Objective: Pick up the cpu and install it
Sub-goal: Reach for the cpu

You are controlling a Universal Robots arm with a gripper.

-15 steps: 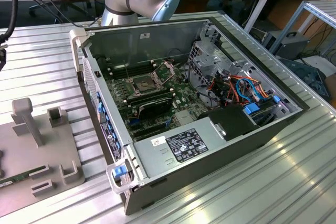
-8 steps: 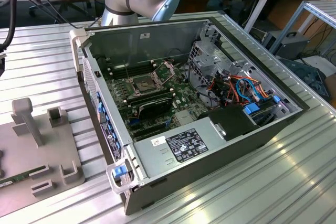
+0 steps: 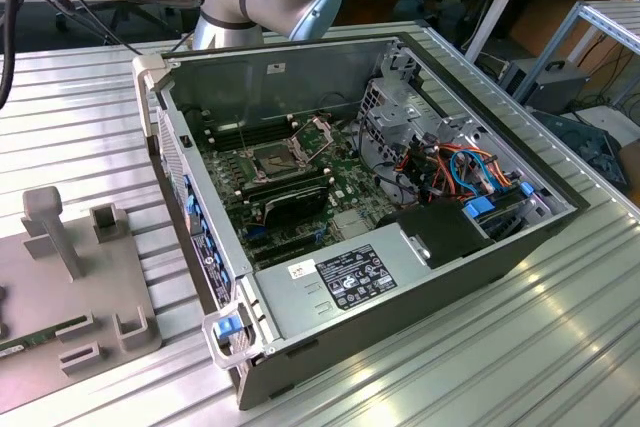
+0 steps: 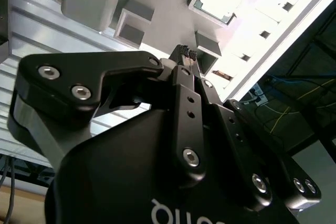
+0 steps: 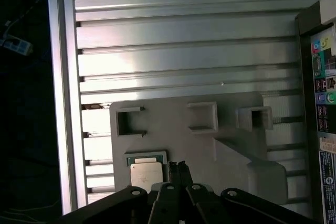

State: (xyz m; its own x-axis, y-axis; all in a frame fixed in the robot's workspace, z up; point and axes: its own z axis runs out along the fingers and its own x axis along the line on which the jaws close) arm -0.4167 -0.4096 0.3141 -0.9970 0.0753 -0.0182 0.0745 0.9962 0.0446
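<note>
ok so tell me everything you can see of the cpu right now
The cpu is a small, thin, square chip with a dull silver-grey metal top and a thin greenish edge. It lies flat, top up, seated in a low square nest on the grey fixture plate, beside the computer case. Nothing grips it. The end effector is shut and empty, close beside the chip and apparently clear of it. Its body hides one edge of the chip in the first wrist view.
</note>
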